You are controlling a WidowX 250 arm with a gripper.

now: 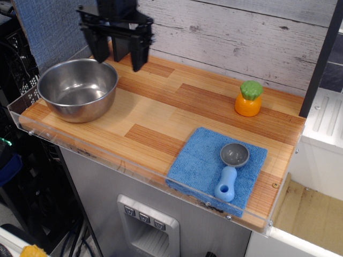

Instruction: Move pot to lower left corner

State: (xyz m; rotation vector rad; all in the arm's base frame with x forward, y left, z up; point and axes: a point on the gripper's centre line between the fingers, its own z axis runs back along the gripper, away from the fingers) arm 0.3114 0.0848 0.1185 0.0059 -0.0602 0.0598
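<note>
The pot (77, 89), a wide shiny steel bowl without handles, sits upright on the striped wooden tabletop at its lower left corner (29, 115), close to the clear acrylic rim. My gripper (119, 56) hangs above the table behind and to the right of the pot. Its two black fingers (140, 53) are spread apart and hold nothing. It does not touch the pot.
A blue cloth (217, 167) lies at the front right with a grey-and-blue scoop (231, 168) on it. An orange toy with a green top (249, 98) stands at the back right. A plank wall runs behind the table.
</note>
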